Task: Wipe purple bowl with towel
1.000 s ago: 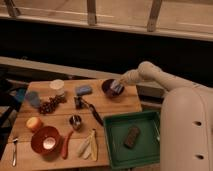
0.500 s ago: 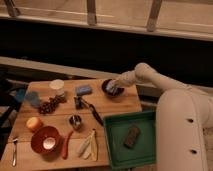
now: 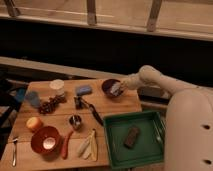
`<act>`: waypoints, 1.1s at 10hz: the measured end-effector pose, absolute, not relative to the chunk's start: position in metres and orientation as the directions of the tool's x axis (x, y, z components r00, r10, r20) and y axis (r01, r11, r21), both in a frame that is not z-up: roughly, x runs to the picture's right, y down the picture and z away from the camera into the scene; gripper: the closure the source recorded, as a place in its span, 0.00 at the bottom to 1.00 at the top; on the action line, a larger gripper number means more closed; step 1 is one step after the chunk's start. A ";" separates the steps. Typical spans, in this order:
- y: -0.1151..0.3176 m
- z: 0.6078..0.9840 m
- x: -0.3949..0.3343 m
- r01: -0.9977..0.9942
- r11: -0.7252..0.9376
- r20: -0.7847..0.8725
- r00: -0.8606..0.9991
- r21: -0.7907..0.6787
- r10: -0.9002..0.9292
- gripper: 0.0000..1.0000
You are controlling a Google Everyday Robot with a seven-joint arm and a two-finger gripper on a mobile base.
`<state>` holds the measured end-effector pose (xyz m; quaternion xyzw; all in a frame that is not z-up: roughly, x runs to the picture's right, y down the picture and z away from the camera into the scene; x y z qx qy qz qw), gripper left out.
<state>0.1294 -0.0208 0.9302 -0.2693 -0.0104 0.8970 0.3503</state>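
Wooden table (image 3: 120, 106) carries, toward its left front, an orange-red bowl (image 3: 46, 140) with a pale centre. Farther back lies a neat blue sponge (image 3: 83, 90). Right of the sponge, near the table's back right corner, sits the purple bowl (image 3: 107, 88): small, round, dark maroon, smooth-rimmed. Inside it lies the towel (image 3: 116, 89), a pale blue-grey crumple against the right inner wall. The gripper (image 3: 120, 87) reaches in over the bowl's right rim, fingers closed on the towel. A green tray (image 3: 117, 147) sits front right.
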 end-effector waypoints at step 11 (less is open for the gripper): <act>-0.049 0.952 0.053 -0.625 -0.723 -0.494 -0.549 -0.293 0.675 1.00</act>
